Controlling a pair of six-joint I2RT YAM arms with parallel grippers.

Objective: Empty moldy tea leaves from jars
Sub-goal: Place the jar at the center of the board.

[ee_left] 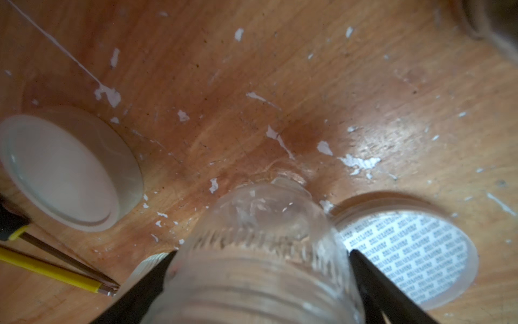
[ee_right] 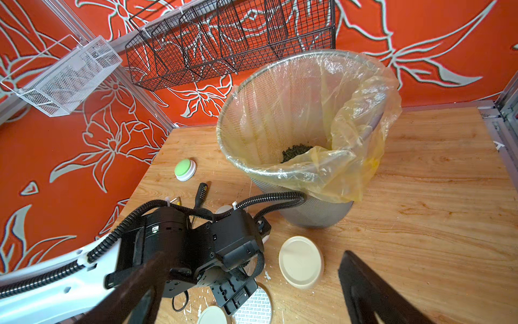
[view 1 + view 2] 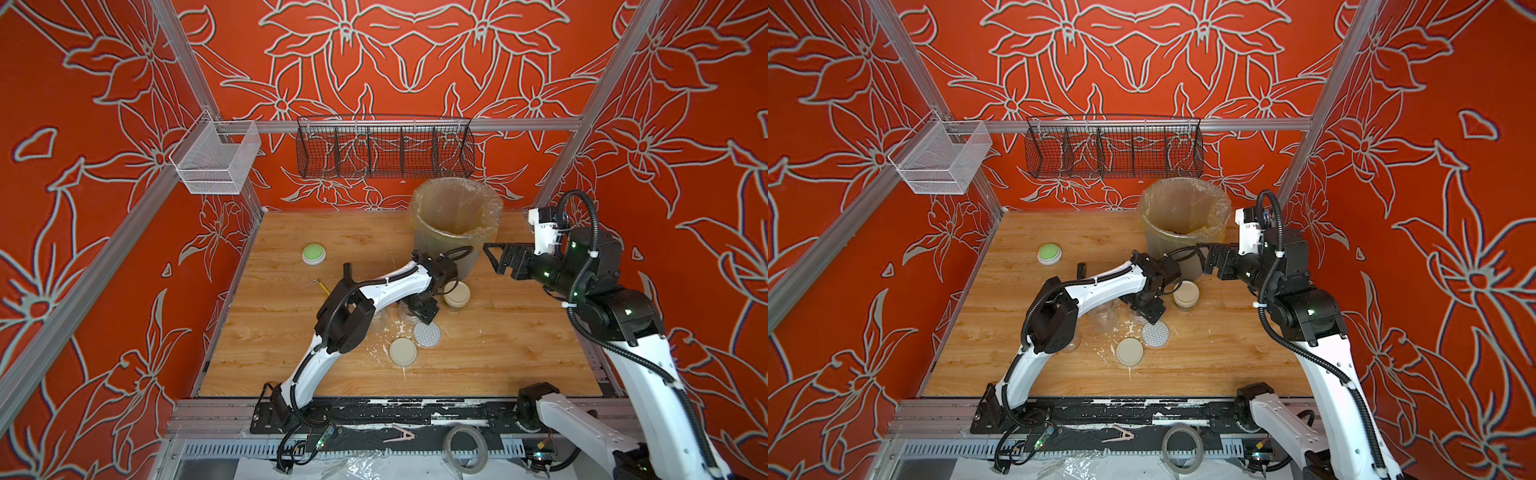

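Scuffed wood tabletop (image 3: pixel 519 340). Left gripper (image 3: pixel 424 314) straddles 1 empty upright jar (image 1: pixel 260 266); grip or release, cannot tell. Lidded jar (image 3: pixel 456 296) sits near, at its 2 o'clock. Right gripper (image 3: pixel 498 257) farther, wide open, empty.

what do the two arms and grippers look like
The left arm and right arm match: white shell links, black joint housings, black ribbed cable hoses with white ties; small green lights on the right. The left gripper and right gripper have black tapering fingers.
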